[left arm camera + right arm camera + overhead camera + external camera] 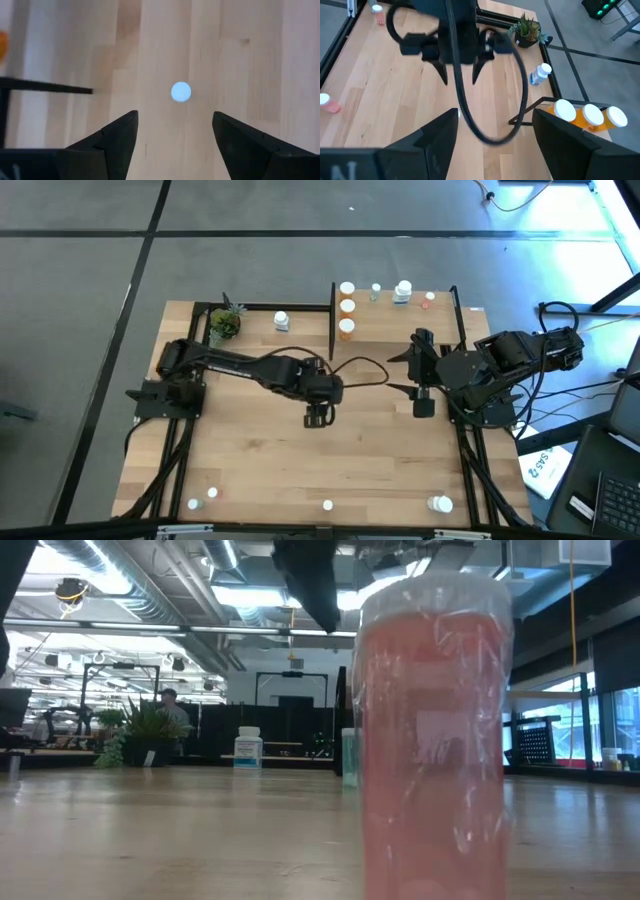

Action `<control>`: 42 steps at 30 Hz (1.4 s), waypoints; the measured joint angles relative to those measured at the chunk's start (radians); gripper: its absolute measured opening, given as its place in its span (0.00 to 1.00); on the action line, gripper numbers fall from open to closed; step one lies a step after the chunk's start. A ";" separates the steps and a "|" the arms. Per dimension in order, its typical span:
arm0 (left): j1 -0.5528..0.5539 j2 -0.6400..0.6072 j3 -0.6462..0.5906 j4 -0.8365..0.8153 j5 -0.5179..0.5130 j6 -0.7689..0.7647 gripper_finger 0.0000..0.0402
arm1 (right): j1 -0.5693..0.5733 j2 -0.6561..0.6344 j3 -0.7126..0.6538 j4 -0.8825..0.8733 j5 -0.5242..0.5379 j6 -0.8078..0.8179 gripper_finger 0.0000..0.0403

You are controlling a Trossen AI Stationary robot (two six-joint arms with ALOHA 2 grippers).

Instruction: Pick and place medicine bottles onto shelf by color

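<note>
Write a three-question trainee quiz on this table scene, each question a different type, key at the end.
1. True or false: the left gripper holds a bottle.
2. Multiple choice: the three bottles in a row on the shelf beside its black divider have bodies that are A) green B) orange C) pink.
3. Fill in: the potted plant stands at the table's far ___ corner, as seen from above.

Key
1. False. Both the left gripper and the right gripper are open and empty; the left wrist view shows only a white cap on the table beyond the fingers.
2. B
3. left
</note>
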 joint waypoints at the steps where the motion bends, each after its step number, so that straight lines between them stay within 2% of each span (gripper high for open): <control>1: -0.008 -0.011 0.000 -0.010 -0.009 -0.006 0.62 | 0.000 0.000 0.000 0.001 0.000 0.000 0.64; 6: -0.059 -0.111 -0.062 -0.041 -0.101 -0.076 0.62 | 0.000 0.000 0.000 0.007 -0.007 0.000 0.64; 19: -0.231 -0.489 -0.454 -0.018 -0.227 -0.443 0.62 | 0.000 0.000 0.000 0.008 -0.008 -0.002 0.64; 24: -0.303 -0.579 -0.560 -0.015 -0.290 -0.563 0.62 | 0.000 0.000 0.000 0.033 -0.008 -0.085 0.64; 26: -0.325 -0.601 -0.587 -0.015 -0.313 -0.596 0.62 | 0.000 0.002 0.000 0.053 -0.037 -0.096 0.64; 31: -0.363 -0.621 -0.614 -0.013 -0.343 -0.630 0.62 | -0.026 0.063 0.002 0.060 -0.202 -0.101 0.64; 39: -0.377 -0.620 -0.616 0.002 -0.346 -0.629 0.62 | -0.092 0.221 0.000 0.082 -0.301 -0.102 0.64; 42: -0.387 -0.620 -0.616 0.010 -0.346 -0.629 0.62 | -0.113 0.269 0.000 0.093 -0.305 -0.104 0.64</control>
